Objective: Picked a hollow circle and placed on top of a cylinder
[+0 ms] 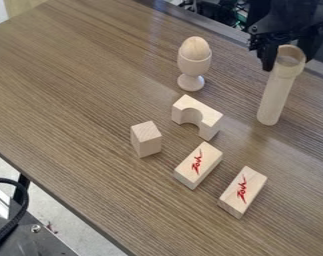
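From where I stood, the hollow wooden ring sat on top of the upright cylinder near the table's far edge, with the black gripper right up by it. I couldn't tell whether that gripper was open or closed on the ring. An egg cup stood nearby, to the cylinder's left in my view.
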